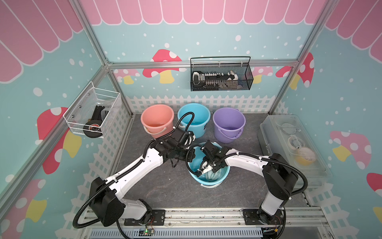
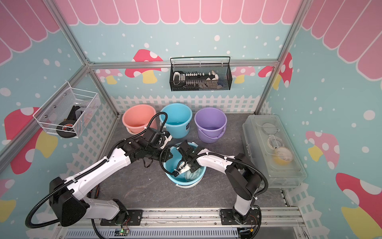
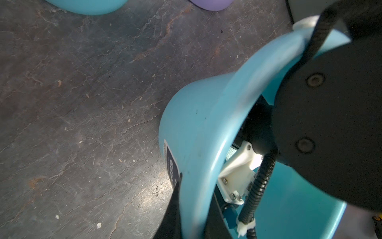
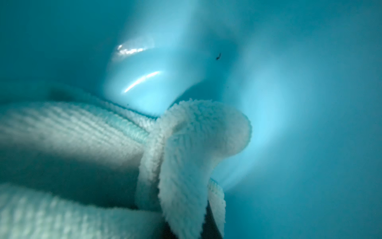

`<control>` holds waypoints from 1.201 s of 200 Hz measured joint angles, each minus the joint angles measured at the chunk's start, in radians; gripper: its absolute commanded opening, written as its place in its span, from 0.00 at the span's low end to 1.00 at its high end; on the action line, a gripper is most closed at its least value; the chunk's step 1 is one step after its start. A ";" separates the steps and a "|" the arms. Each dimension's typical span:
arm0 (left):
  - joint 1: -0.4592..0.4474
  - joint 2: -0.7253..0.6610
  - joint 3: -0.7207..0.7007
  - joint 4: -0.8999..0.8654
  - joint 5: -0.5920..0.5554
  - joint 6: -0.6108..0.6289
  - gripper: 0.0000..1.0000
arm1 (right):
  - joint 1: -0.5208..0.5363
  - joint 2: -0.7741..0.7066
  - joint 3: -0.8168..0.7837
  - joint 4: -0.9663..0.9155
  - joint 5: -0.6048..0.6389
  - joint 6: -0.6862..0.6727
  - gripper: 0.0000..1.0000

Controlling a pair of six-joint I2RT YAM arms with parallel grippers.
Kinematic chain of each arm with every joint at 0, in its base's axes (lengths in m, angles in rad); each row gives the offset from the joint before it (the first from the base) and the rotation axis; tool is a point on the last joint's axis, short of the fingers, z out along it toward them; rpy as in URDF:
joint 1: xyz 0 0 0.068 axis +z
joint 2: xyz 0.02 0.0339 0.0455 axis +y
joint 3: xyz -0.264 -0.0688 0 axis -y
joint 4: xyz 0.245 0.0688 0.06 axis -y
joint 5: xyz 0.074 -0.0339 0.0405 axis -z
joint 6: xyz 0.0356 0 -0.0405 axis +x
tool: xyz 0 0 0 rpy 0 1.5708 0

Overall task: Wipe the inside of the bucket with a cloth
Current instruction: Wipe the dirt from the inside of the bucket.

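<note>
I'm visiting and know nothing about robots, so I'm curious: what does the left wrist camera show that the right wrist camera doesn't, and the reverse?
Only the left wrist view: the near blue bucket's outside wall with its dark label, the left gripper shut on its rim, the grey tabletop, the right arm reaching in, and the bases of the far blue bucket and purple bucket.
Only the right wrist view: the cloth bunched up close, and a dark speck on the wall.
Both: the same bucket's blue inside.
</note>
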 measured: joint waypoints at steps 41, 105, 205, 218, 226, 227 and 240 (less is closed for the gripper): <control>0.000 0.000 0.000 0.001 -0.008 -0.009 0.00 | 0.000 -0.010 0.000 0.014 -0.013 0.040 0.00; 0.000 0.000 0.009 0.007 -0.042 -0.007 0.00 | 0.000 -0.128 0.100 -0.192 -0.017 0.043 0.00; 0.000 0.001 0.020 0.015 -0.057 -0.002 0.00 | 0.000 -0.188 0.458 -0.693 -0.171 0.113 0.00; 0.000 0.001 0.020 0.015 -0.057 -0.002 0.00 | 0.000 -0.171 0.471 -0.724 -0.196 0.120 0.00; 0.000 0.001 0.021 0.015 -0.057 -0.002 0.00 | 0.000 -0.158 0.472 -0.737 -0.211 0.122 0.00; 0.000 0.001 0.021 0.015 -0.057 -0.002 0.00 | 0.000 -0.155 0.472 -0.739 -0.213 0.122 0.00; 0.000 0.001 0.021 0.015 -0.057 -0.002 0.00 | 0.000 -0.126 0.472 -0.755 -0.240 0.121 0.00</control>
